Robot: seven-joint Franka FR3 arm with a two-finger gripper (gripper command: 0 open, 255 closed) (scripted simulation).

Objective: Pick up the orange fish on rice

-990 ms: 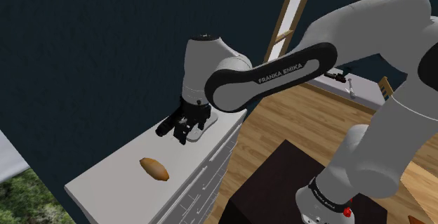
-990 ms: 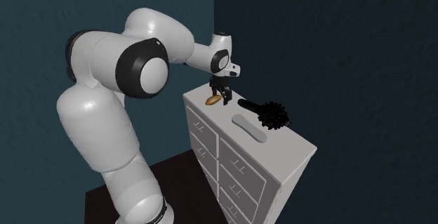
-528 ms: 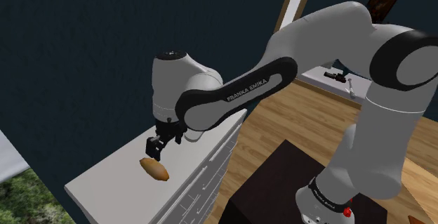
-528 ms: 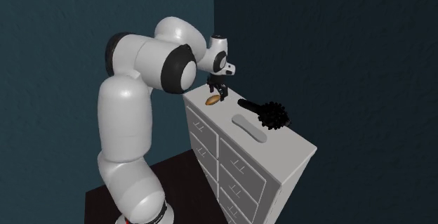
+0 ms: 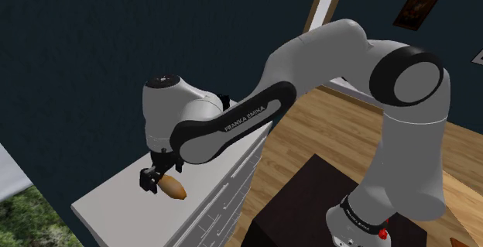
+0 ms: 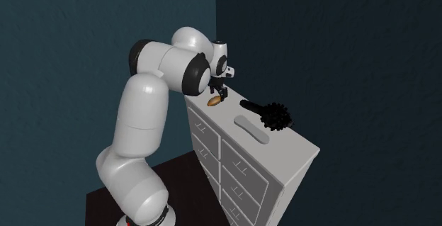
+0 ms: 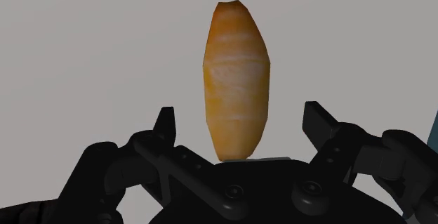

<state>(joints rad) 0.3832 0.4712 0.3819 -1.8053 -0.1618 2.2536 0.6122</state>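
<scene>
An orange fish piece (image 5: 173, 188) lies on the white dresser top (image 5: 112, 199), near its end at the shoulder view's left. My gripper (image 5: 153, 182) hangs low right at that piece, its black fingers on either side of the near end. In the wrist view the orange fish (image 7: 235, 75) is a long striped oval that starts between my open gripper (image 7: 241, 116) and runs out past the fingertips (image 7: 166, 119). Neither finger touches it. From the second exterior view, the fish (image 6: 212, 101) sits at the dresser's far corner under the gripper (image 6: 220, 94).
Farther along the dresser (image 6: 248, 168) lie a black bristly brush (image 6: 273, 115) and a white oblong thing (image 6: 253, 130). A dark blue wall rises right behind the dresser. The dark stand (image 5: 310, 199) is on a wooden floor.
The arm has swung toward the shoulder view's left and dropped, bringing the open gripper from above the dresser's middle down around the fish. The fish has not moved.
</scene>
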